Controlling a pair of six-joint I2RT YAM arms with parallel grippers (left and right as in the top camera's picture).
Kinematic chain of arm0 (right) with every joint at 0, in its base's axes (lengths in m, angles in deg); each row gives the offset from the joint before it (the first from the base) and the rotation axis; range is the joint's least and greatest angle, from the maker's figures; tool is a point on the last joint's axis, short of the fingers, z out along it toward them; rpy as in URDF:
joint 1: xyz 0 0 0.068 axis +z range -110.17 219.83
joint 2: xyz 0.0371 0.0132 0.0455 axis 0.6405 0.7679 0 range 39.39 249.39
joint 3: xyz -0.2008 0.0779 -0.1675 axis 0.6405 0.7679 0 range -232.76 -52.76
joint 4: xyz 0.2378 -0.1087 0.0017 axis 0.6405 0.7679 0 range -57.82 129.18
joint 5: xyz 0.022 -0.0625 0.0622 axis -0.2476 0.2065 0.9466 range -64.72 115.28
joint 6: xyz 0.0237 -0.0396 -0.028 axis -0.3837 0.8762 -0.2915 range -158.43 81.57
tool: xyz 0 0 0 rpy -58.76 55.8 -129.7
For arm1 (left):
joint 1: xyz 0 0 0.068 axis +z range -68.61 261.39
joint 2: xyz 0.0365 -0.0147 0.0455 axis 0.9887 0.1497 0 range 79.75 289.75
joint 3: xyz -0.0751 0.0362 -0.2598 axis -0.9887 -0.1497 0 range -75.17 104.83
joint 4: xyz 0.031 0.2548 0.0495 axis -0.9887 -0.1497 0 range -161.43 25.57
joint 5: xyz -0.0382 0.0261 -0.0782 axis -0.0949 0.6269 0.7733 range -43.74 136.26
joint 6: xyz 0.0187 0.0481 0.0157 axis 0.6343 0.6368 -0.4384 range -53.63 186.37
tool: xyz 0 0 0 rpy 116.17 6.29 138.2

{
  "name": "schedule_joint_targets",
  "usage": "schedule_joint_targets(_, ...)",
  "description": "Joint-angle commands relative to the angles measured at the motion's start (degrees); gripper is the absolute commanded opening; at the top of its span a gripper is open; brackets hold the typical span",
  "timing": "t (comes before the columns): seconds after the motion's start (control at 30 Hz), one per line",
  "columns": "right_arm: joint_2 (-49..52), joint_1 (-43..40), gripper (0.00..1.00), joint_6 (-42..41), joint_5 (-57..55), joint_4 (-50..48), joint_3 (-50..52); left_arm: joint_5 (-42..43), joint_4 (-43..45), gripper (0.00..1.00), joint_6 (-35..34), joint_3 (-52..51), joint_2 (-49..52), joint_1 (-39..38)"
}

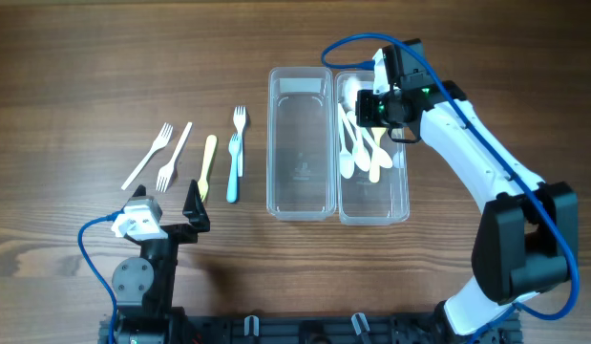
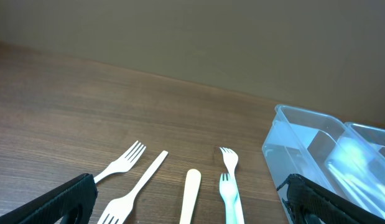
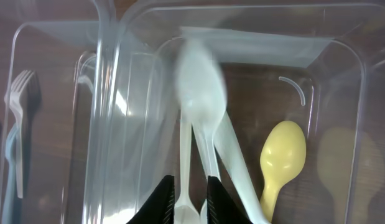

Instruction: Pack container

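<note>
The left gripper (image 1: pixel 169 206) points forward, level, well above the table (image 1: pixel 66 76) close to the base. Its jaws are spread wide with nothing between them.

Just past it, five pieces lie in a loose row on the wood. Two white forks (image 1: pixel 177 153) slant side by side. Next comes a yellow piece (image 1: pixel 207 167) whose kind I cannot make out, then a blue fork (image 1: pixel 232 177). A white fork (image 1: pixel 240 119) lies alongside the blue one, on its far side.

Beside the row, two clear containers stand with their long walls touching. The wood shows through the bare floor of the left container (image 1: pixel 273 143). A faint moulded mark there may be lettering, but it is too small to read. The right container (image 1: pixel 406 191) holds several white spoons (image 1: pixel 350 153) fanned out with their handles crossing. Among them is a yellow spoon (image 1: pixel 376 170), which lies bowl-up near the outer wall in the wrist view.

Farthest off, the right gripper (image 1: pixel 371 103) hangs over the far end of the right container. Its wrist view shows the two dark fingertips (image 3: pixel 161 198) close together, with a thin white handle running up between them. That handle belongs to a blurred spoon (image 3: pixel 201 84) whose bowl reaches toward the container's end wall. I cannot tell whether the tips are pinching the handle or merely flanking it.
</note>
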Motion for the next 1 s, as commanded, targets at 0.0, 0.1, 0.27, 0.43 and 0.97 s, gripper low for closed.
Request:
schedule_joint_targets(0.0,-0.3,0.1,0.16,-0.3,0.6,0.0,-0.1,-0.3,-1.0,1.0,-0.9,0.4,0.0,-0.2)
schedule_joint_targets(0.1,-0.3,0.1,0.23,-0.3,0.7,0.0,-0.1,-0.3,-1.0,1.0,-0.9,0.4,0.0,-0.2)
schedule_joint_targets(0.27,-4.0,-0.5,0.45,0.0,-2.9,0.1,-2.4,-0.3,-1.0,1.0,-0.9,0.4,0.0,-0.2)
schedule_joint_targets(0.43,-11.9,-3.7,1.0,-3.1,-15.8,0.3,-3.7,-0.3,-1.0,1.0,-0.9,0.4,0.0,-0.2)
schedule_joint_targets(0.97,-17.7,-16.5,1.0,6.1,-27.8,2.7,-3.6,-0.3,-1.0,1.0,-0.9,0.4,0.0,-0.2)
